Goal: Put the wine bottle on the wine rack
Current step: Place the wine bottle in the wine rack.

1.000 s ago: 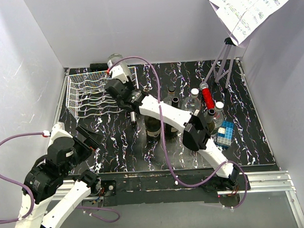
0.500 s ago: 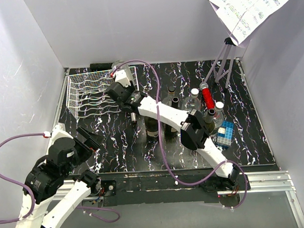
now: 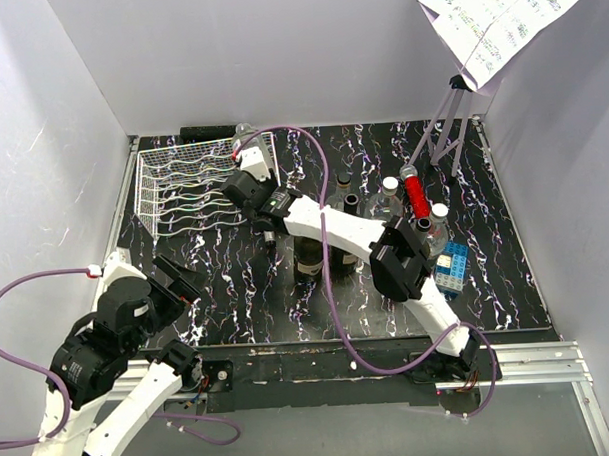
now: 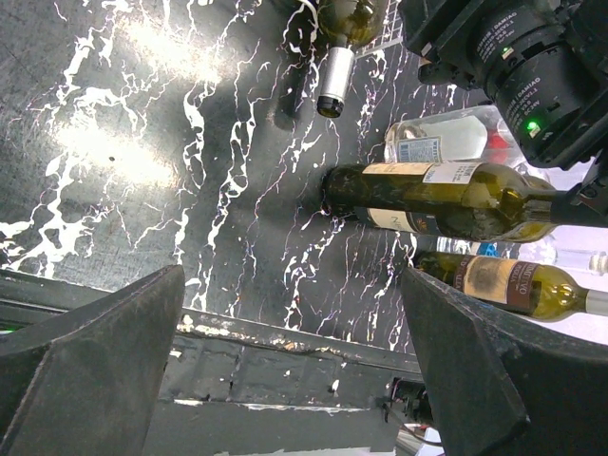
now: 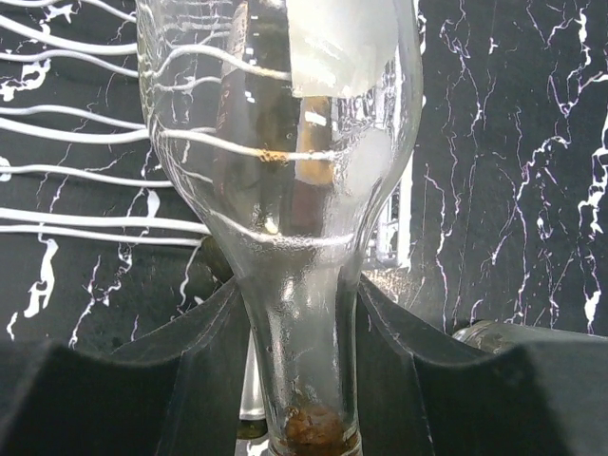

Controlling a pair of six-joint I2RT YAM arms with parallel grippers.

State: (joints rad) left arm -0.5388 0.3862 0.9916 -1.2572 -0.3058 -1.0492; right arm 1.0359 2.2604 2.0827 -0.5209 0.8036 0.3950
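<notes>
The right gripper (image 5: pixel 302 318) had its fingers (image 5: pixel 190 366) clamped on the neck of the clear bottle (image 5: pixel 285 180), one on each side. Beyond them the bottle's body ran toward 12 o'clock over the white wires of the rack (image 5: pixel 76 171). In the top view the rack (image 3: pixel 183 187) lay at 10 o'clock on the table (image 3: pixel 247 310), and the bottle hung over its 3 o'clock edge. Whether glass touched wire could not be told.

The left gripper (image 4: pixel 293 285) stood wide open and held nothing, low at 8 o'clock in the top view.

A second earlier the bottle had stood up clear of the wrist beyond the rack's far rail. By now the wrist had shifted a little toward 5 o'clock, and the bottle had sunk almost out of sight behind it. The left arm had not moved.

From above the right arm covered most of the standing bottles (image 3: pixel 307 250) at mid-table. The left wrist view showed some of them (image 4: pixel 446 195) only in part, cut at its right edge. The clear bottle's base ran off the top of the right wrist view.
</notes>
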